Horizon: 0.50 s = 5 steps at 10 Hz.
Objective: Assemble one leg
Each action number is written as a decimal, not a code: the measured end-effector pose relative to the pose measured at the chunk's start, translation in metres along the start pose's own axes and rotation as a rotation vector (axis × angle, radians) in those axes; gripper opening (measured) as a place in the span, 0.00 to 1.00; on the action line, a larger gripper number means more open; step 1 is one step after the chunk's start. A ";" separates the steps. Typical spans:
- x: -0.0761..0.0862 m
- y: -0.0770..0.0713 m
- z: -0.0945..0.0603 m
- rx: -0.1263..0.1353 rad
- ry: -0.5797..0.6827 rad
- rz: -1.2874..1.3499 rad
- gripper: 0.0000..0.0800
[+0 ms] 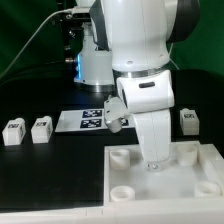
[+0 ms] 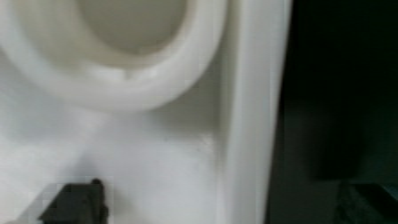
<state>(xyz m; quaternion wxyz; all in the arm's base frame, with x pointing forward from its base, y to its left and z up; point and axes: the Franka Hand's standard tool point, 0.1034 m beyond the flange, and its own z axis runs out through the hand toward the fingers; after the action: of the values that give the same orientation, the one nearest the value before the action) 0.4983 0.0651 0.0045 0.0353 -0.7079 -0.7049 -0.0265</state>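
Note:
Two legs (image 1: pixel 14 132) (image 1: pixel 41 128) lie on the black table at the exterior view's left, and a third leg (image 1: pixel 189 122) lies at its right. Each is a small white post with a tag. My gripper (image 1: pixel 155 163) points down at the far edge of the large white board (image 1: pixel 170 195). In the wrist view the gripper (image 2: pixel 214 200) is open. One dark fingertip (image 2: pixel 75 200) is over the board (image 2: pixel 160 140) and the other is dim, beyond the board's edge. A round socket (image 2: pixel 107 50) lies just ahead. The gripper holds nothing.
The marker board (image 1: pixel 82 120) lies behind the white board. A small tagged white piece (image 1: pixel 116 114) shows beside the arm, partly hidden; I cannot tell what it is. The board has round corner sockets (image 1: pixel 120 157) (image 1: pixel 121 192). Dark equipment stands at the back.

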 end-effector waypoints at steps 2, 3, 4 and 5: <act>0.000 0.000 0.000 0.000 0.000 0.002 0.81; 0.002 0.002 -0.008 -0.010 -0.003 0.078 0.81; 0.008 0.000 -0.021 -0.026 -0.008 0.129 0.81; 0.016 -0.006 -0.028 -0.031 -0.011 0.207 0.81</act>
<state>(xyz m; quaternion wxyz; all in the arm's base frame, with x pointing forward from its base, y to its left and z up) 0.4930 0.0783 0.0338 0.0230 -0.7777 -0.6276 -0.0299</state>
